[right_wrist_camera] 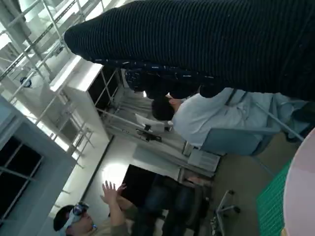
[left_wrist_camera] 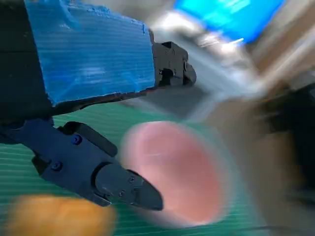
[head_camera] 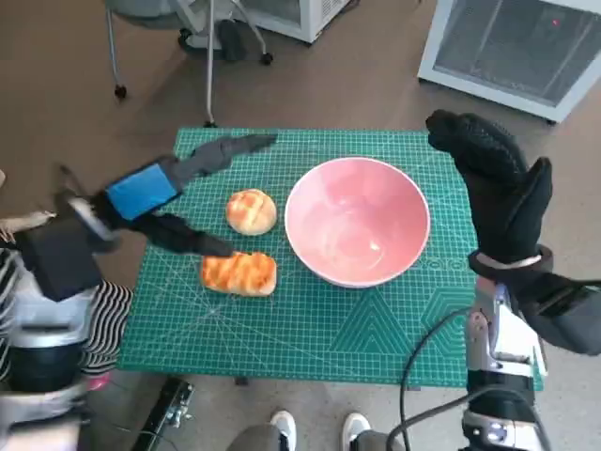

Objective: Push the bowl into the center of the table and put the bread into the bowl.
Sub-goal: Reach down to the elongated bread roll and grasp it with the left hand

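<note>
A pink bowl (head_camera: 357, 221) stands a little right of the middle of the green mat (head_camera: 310, 329). Two pieces of bread lie to its left: a round bun (head_camera: 251, 210) and a longer toasted loaf (head_camera: 239, 272). My left hand (head_camera: 164, 193) hovers over the mat's left side with its fingers spread, one pointing past the bun and one well above the loaf; it holds nothing. The left wrist view is blurred but shows the bowl (left_wrist_camera: 172, 172) and the loaf (left_wrist_camera: 54, 216) beyond the black fingers (left_wrist_camera: 123, 189). My right hand (head_camera: 498, 188) is raised, open, beside the bowl's right rim.
The mat covers the small table; its edges drop to a brown floor. A chair base (head_camera: 211, 38) and white cabinets (head_camera: 516, 47) stand beyond the far edge. A person's feet (head_camera: 315, 427) show at the near edge. People (right_wrist_camera: 197, 113) appear in the right wrist view.
</note>
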`<state>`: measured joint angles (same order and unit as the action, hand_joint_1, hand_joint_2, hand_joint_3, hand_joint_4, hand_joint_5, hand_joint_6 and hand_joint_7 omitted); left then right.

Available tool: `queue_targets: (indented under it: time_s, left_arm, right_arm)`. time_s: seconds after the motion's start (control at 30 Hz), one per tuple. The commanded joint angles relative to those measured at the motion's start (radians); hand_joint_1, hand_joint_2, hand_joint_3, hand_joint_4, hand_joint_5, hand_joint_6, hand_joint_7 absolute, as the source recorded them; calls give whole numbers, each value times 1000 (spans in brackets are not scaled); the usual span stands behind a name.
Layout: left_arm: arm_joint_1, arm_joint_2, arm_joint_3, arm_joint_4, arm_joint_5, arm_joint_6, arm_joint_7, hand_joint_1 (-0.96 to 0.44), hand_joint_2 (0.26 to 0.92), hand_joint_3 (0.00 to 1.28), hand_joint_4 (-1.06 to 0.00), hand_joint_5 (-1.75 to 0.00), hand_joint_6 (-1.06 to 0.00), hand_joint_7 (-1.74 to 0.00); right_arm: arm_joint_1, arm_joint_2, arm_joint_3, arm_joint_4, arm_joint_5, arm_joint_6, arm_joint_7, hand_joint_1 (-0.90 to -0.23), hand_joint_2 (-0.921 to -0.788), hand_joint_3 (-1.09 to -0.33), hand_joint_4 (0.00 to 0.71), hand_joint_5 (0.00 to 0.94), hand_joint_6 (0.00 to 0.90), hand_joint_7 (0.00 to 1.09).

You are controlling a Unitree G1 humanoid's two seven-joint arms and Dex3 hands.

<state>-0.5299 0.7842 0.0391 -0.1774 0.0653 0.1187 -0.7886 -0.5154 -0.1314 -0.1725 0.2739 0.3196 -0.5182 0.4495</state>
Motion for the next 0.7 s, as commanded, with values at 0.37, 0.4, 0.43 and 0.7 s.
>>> queue_targets:
  time_s: [0.37, 0.4, 0.43, 0.7]
  left_arm:
    - [114, 53, -16, -85, 47, -53, 15, -129, 694, 2, -282, -20, -461, -52]
    - [118, 54, -19, -86, 49, -56, 15, -135, 694, 2, -291, -20, -464, -50]
    - [121, 55, -24, -88, 57, -57, 15, -139, 695, 2, -297, -19, -466, -47]
    - [130, 53, -90, -127, 171, -23, 30, -175, 699, 3, -323, -11, -474, -29]
  right_arm:
    - [40, 25, 0, -2, 17, 30, -11, -738, -921, -728, 180, 11, 169, 232]
    - [40, 25, 0, -1, 18, 29, -11, -738, -921, -728, 180, 11, 169, 232]
    - [39, 26, 0, 1, 18, 29, -10, -738, -921, -728, 181, 11, 169, 233]
    - [36, 26, -1, 5, 26, 32, -11, -738, -921, -728, 182, 9, 167, 237]
